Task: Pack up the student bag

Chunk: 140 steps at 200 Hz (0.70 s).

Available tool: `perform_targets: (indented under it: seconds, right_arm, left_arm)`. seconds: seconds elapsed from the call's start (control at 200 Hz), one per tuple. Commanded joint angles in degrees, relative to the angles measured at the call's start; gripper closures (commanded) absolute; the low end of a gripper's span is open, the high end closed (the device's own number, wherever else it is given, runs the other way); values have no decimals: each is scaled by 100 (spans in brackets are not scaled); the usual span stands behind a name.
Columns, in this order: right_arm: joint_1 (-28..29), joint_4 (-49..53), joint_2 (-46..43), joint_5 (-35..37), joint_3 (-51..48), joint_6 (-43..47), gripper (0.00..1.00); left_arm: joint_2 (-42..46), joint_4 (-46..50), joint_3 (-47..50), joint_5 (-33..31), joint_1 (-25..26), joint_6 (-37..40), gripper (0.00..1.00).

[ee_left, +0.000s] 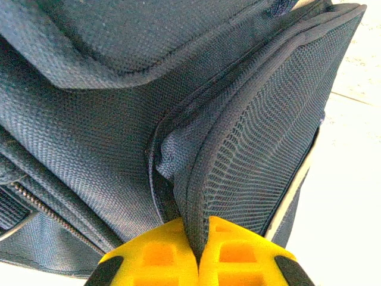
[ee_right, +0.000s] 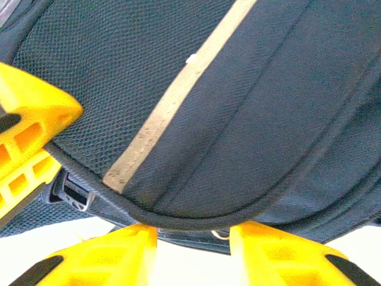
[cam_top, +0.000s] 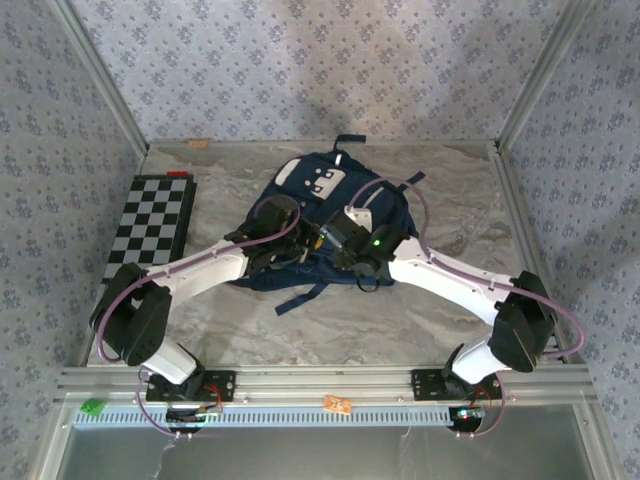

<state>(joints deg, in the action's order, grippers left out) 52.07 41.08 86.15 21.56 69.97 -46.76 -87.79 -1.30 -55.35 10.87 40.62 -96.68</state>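
The student bag (cam_top: pixel 335 200), a navy backpack with white patches, lies flat in the middle of the marble table (cam_top: pixel 440 320). My left gripper (cam_top: pixel 303 238) is at the bag's near edge, shut on the piped mesh rim (ee_left: pixel 205 179) of the bag (ee_left: pixel 89 119), which it pinches between its yellow fingertips (ee_left: pixel 161 253); the gripper's midpoint (ee_left: pixel 199 253) sits on that rim. My right gripper (cam_top: pixel 327 236) faces it from the right. In the right wrist view the right gripper (ee_right: pixel 193 250) is open, with the bag's curved piped edge (ee_right: pixel 190 217) crossing just above its fingertips.
A black-and-white chessboard (cam_top: pixel 150 225) lies at the table's left side with a red piece (cam_top: pixel 178 175) at its far end. The left gripper's yellow fingers (ee_right: pixel 30 137) show at the left of the right wrist view. Patterned walls enclose the table.
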Motion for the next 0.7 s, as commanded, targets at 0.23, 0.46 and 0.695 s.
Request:
perform_targets:
  seconds: [0.23,0.46,0.695]
  right_arm:
    - [63,-449,453,109,111,-341,63]
    - [-28,-334,814,341,276,-461,67]
    - [-39,-236,935,922,384,-510,76]
  left_arm:
    - [310,-101,-294,277,68,25,100]
    - [322,-76,-290,269,65,18,100]
    - [337,-7,-292,231,65,53,100]
